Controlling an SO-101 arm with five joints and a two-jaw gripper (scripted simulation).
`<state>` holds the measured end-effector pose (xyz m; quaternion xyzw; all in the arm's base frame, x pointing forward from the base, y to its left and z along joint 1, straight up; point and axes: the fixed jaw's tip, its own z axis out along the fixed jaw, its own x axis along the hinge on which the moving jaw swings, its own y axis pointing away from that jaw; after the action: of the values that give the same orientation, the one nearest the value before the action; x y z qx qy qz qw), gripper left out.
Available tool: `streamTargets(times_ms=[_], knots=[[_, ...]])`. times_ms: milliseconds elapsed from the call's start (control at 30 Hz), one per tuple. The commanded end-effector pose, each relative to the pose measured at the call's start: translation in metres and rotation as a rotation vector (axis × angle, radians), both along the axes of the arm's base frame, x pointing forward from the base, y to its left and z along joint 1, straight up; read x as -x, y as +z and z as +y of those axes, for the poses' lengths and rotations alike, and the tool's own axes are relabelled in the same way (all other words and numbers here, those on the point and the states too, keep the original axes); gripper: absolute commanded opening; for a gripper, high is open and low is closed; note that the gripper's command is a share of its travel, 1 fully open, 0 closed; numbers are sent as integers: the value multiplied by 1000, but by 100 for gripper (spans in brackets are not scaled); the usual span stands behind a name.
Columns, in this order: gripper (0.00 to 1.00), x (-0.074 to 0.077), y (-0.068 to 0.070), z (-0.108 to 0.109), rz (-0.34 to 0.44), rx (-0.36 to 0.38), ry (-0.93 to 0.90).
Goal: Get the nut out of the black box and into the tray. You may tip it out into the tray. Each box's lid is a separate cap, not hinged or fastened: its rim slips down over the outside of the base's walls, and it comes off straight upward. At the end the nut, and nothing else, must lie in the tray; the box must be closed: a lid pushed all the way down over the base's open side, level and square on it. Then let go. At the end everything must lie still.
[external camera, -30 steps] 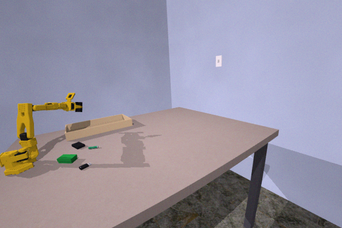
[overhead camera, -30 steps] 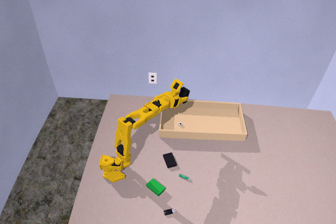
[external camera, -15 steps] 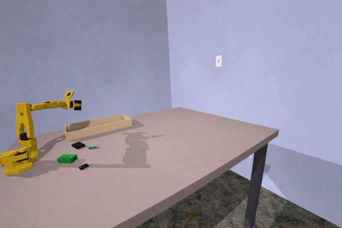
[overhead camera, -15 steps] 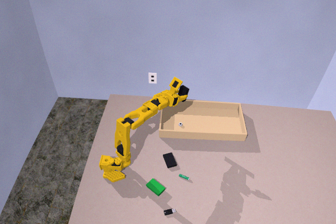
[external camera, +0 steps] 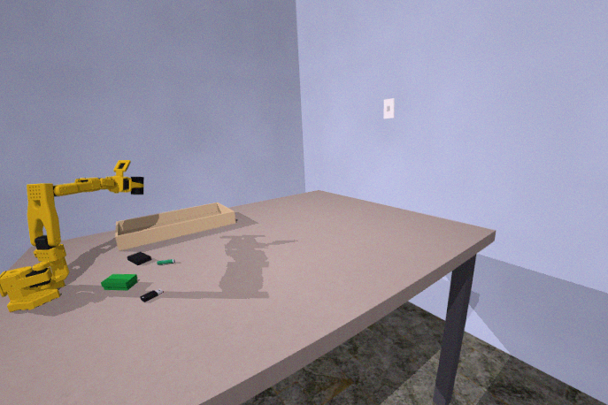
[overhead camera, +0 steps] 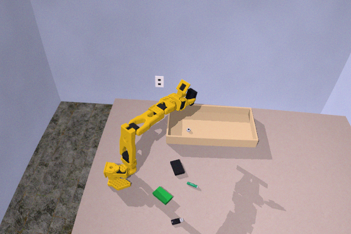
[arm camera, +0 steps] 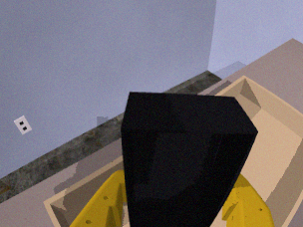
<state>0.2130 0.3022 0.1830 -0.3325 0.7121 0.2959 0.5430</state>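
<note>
The nut (overhead camera: 188, 129) lies on the floor of the tan tray (overhead camera: 212, 141) (external camera: 180, 231), near its left end in the top view. My gripper (overhead camera: 190, 100) (external camera: 137, 185) (arm camera: 175, 201) is shut on the black box base (overhead camera: 191, 94) (arm camera: 186, 164), held tilted high above the tray's back left part. The base's inside is not visible. The black lid (overhead camera: 177, 167) (external camera: 138, 258) lies flat on the table in front of the tray, apart from the base; I cannot tell which side of it faces up.
A closed green box (overhead camera: 162, 195) (external camera: 119, 281) stands near the arm's base. A small green cylinder (overhead camera: 192, 184) (external camera: 165, 261) lies near the black lid. A black USB stick (overhead camera: 177, 220) (external camera: 150, 294) lies farther forward. A wall rises behind the tray.
</note>
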Motion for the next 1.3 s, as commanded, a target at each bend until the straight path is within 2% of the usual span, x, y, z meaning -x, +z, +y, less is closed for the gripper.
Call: streamTargets(times_ms=[0, 933, 1267], knots=[[20, 7, 23, -2, -27, -58, 9], [20, 7, 20, -3, -14, -40, 9], [20, 9, 9, -5, 26, 15, 8]])
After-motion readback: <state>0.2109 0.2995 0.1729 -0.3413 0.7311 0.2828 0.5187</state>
